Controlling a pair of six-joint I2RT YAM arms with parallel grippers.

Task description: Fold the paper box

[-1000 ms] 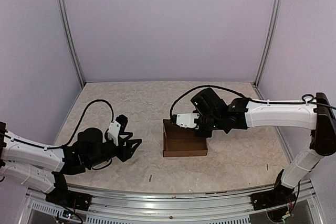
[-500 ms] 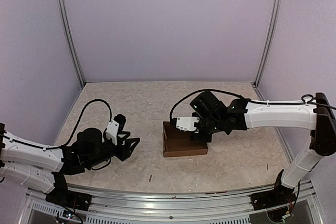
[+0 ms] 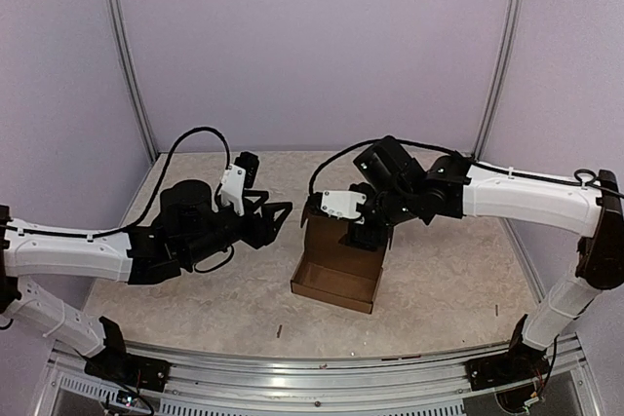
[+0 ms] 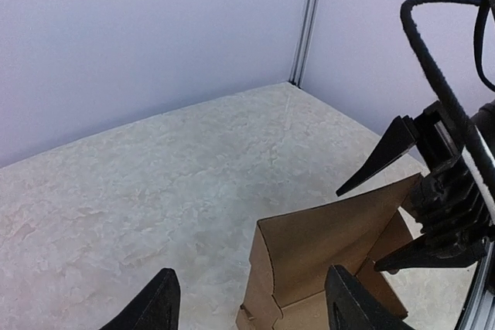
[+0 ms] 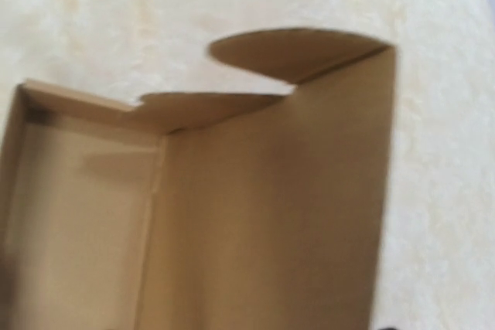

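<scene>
We find the paper box (image 3: pixel 334 282) at the centre of the tabletop (image 3: pixel 439 289), its tray open upward and its lid (image 3: pixel 333 241) standing up along the far side. The right wrist view looks straight into the box (image 5: pixel 255 214) and alone shows two rounded tabs (image 5: pixel 298 52) at the lid's end, though the picture is soft and the cardboard is cut off at the bottom edge.

In the overhead view the right gripper (image 3: pixel 363 236) sits over the lid and hides part of it. Its jaws read better from the left wrist view (at the right of that frame), where the right gripper (image 4: pixel 357 231) has them spread about the lid's upper edge; we cannot tell whether either touches it.

The left gripper (image 3: pixel 281 216) hangs just left of the box with jaws spread and nothing between them.
</scene>
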